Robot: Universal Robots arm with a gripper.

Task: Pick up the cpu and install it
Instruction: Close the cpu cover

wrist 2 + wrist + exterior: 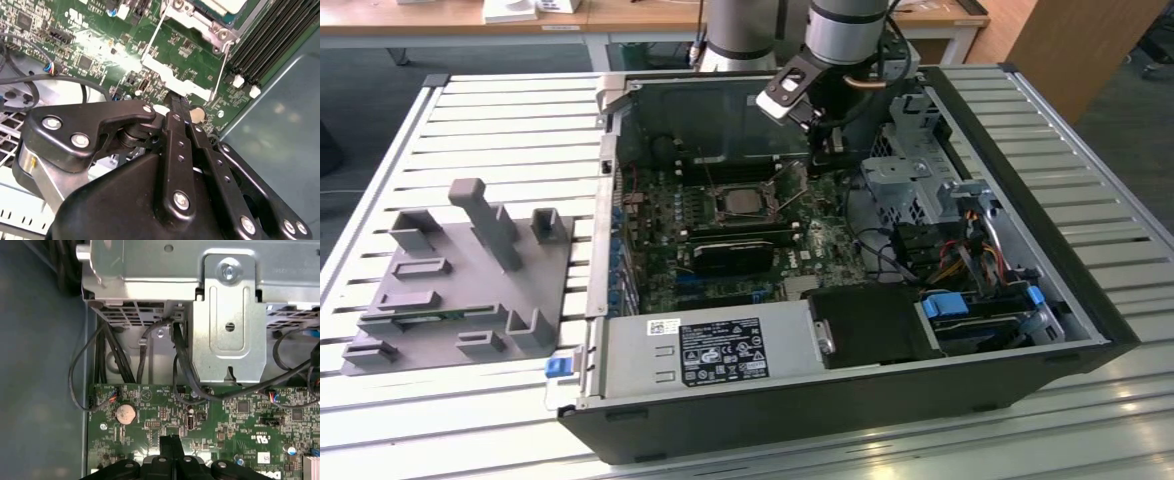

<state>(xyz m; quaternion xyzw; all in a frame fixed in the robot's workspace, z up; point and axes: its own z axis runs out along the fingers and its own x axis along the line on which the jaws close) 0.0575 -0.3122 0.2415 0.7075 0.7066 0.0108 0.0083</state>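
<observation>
Already the cpu (pixel 744 203) lies in its socket (pixel 715 203) — the fingers (pixel 176 107), closed on nothing, hover nearby.

A lab or workshop — slatted metal bench (pixel 480 120), opened computer case (pixel 854 420), desks (pixel 654 15) behind.

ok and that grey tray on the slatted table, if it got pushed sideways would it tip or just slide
Probably slide: the grey tray has a broad flat base lying on the smooth slatted table. Tipping looks unlikely, though its tall post could take a push high up. It looks like one rigid moulded piece, so likely stiff, not floppy.
</observation>
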